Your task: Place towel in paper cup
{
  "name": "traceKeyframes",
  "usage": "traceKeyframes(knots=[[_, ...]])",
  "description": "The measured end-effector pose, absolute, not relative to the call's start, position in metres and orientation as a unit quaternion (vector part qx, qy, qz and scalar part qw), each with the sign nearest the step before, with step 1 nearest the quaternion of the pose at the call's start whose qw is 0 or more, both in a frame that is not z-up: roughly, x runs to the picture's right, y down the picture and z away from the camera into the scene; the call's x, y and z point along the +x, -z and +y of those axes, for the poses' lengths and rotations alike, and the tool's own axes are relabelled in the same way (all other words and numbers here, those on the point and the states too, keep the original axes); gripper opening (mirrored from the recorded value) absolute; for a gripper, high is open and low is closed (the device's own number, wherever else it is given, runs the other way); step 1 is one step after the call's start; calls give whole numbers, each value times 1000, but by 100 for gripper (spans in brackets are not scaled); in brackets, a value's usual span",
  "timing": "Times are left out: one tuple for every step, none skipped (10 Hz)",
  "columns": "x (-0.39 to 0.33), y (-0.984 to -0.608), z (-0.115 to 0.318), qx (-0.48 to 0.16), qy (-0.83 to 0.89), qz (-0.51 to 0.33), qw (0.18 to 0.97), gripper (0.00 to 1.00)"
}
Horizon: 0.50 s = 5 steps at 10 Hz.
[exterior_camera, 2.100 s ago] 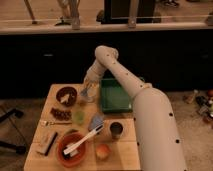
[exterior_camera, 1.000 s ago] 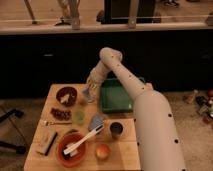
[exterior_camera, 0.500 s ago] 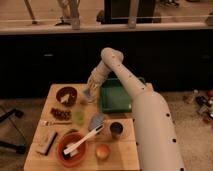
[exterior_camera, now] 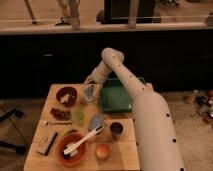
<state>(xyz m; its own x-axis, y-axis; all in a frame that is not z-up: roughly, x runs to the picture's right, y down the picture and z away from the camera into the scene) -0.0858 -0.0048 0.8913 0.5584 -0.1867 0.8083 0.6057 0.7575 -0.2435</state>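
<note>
My gripper [exterior_camera: 90, 82] hangs at the end of the white arm, at the back of the wooden table [exterior_camera: 120, 162]. It sits right above, perhaps touching, the paper cup [exterior_camera: 89, 94], a small pale grey cup with a lighter rim just left of the green tray. A crumpled blue-grey thing that looks like the towel [exterior_camera: 96, 121] lies in the paper cup, under the gripper. I cannot tell if the gripper holds anything.
A green tray [exterior_camera: 118, 96] lies at the back right. A dark bowl of food [exterior_camera: 66, 95] stands left of the paper cup. In front are a translucent green cup [exterior_camera: 79, 116], a dark metal cup [exterior_camera: 116, 130], an orange bowl with a white spatula [exterior_camera: 75, 147] and an orange fruit [exterior_camera: 102, 151].
The arm's elbow has swung a little to the right. The gripper has stayed over the paper cup. The towel has moved right, into the paper cup. Nothing else on the table has moved.
</note>
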Motion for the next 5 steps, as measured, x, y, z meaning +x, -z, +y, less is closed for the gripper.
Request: traceKeyframes(knots=[[-84,-889,-6,-253,234,-410,845,75],[-83,-887,-7,-252,234,-411,845,75],[-82,-885,-8,-249,234,-412,845,75],[-80,-882,-10,-246,234,-413,845,75],[-78,-879,-13,-242,234,-413,846,75]])
